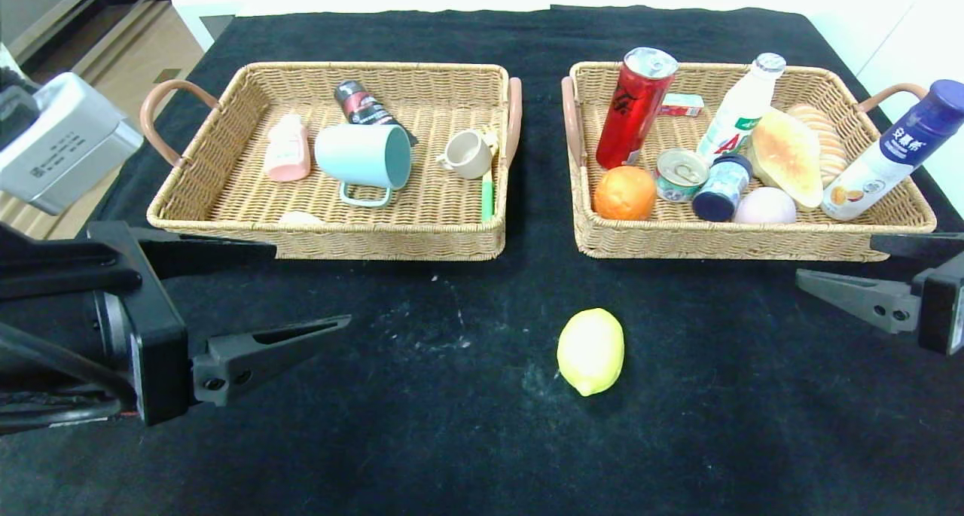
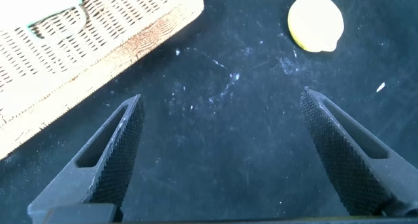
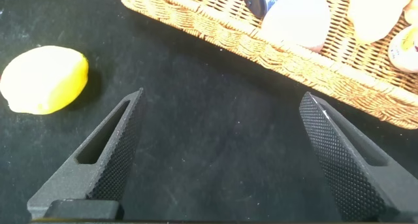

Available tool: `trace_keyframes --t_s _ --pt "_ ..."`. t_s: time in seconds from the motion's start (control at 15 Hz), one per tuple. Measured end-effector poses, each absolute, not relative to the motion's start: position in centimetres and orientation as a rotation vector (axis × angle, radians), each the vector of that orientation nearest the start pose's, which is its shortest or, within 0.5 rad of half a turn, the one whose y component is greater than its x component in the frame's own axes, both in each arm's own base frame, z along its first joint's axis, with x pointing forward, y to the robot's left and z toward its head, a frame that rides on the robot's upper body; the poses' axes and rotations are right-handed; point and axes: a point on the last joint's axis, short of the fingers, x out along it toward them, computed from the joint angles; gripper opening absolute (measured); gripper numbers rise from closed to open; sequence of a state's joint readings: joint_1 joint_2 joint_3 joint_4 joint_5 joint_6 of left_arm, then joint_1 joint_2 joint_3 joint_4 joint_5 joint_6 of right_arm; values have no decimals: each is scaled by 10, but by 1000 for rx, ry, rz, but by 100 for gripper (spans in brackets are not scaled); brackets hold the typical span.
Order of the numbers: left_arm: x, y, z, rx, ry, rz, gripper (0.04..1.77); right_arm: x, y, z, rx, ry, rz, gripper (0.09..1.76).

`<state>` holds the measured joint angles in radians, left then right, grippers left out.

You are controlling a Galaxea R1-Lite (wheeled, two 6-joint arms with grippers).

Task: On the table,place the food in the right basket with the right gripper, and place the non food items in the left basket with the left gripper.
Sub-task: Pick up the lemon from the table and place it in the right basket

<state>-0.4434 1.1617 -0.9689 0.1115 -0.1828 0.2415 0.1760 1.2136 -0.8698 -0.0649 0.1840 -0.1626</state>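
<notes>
A yellow lemon lies alone on the black table, in front of the gap between the two baskets. It also shows in the left wrist view and the right wrist view. My left gripper is open and empty, low over the table in front of the left basket, to the lemon's left. My right gripper is open and empty at the right basket's front right corner. In both wrist views only bare cloth lies between the left gripper's and the right gripper's fingers.
The left basket holds a teal mug, a pink bottle, a black tube and a small cream cup. The right basket holds a red can, an orange, a tin, bottles and bread.
</notes>
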Motion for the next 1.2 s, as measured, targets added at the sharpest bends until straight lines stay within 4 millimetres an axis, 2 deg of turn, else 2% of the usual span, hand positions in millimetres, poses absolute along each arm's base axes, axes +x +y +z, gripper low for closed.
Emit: trace_keyframes --t_s 0.6,0.93,1.2 --pt "145 -75 284 273 230 -665 172 178 44 265 -146 258 369 171" --pt "143 -78 283 276 232 -685 172 176 66 271 -134 250 342 171" --pt "142 -79 282 276 235 -692 172 177 93 275 -145 248 327 171"
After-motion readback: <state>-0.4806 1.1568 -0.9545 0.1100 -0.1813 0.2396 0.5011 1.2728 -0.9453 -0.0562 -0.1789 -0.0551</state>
